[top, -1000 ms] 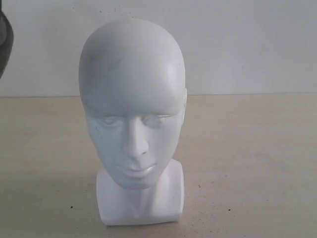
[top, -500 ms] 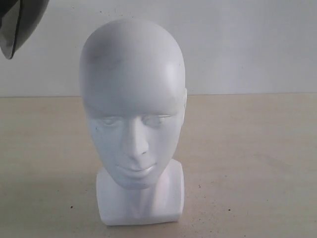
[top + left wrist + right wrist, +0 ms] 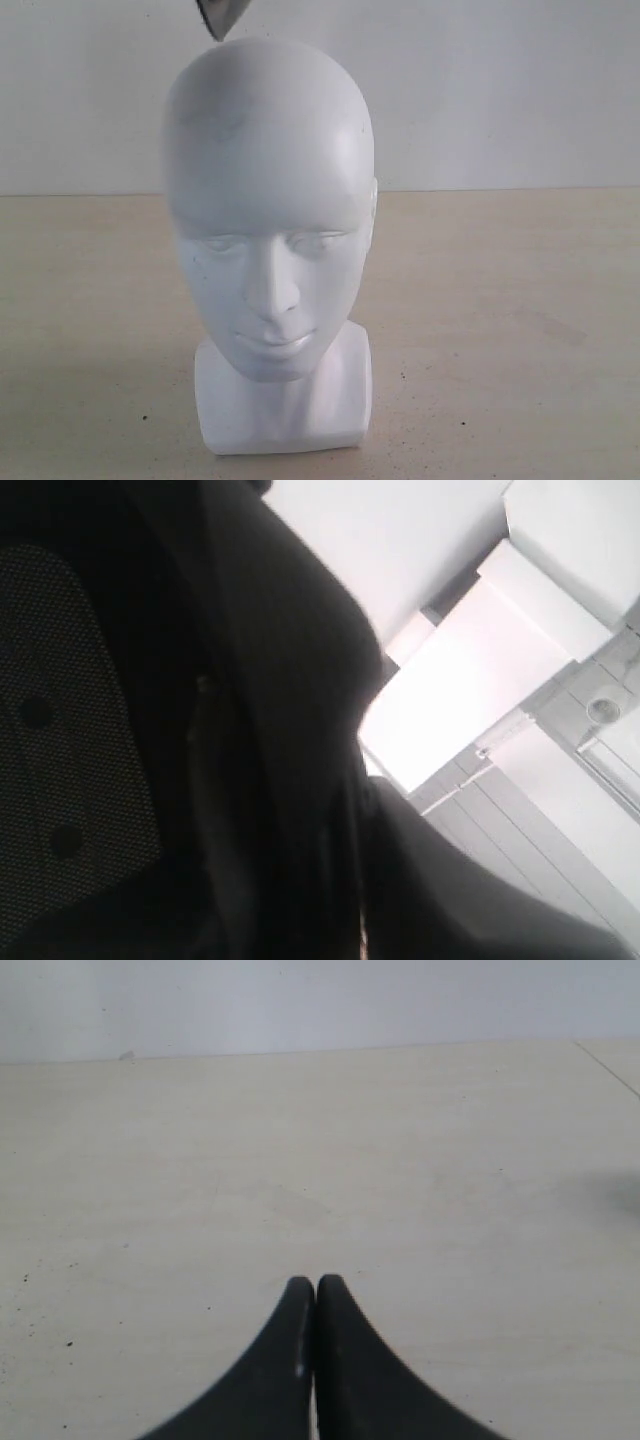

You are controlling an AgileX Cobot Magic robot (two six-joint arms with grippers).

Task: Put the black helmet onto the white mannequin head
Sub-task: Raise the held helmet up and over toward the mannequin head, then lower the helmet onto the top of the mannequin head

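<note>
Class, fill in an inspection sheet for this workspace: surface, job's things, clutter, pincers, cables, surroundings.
Surface: beige table, few dark specks.
Job's things: white mannequin head upright, bare; black helmet shows only a dark edge above the crown, and fills the left wrist view.
Clutter: nothing seen.
Pincers: right pincer shut, empty, over the table; left pincer not distinguishable against the helmet.
Cables: nothing seen.
Surroundings: plain white wall behind.
</note>
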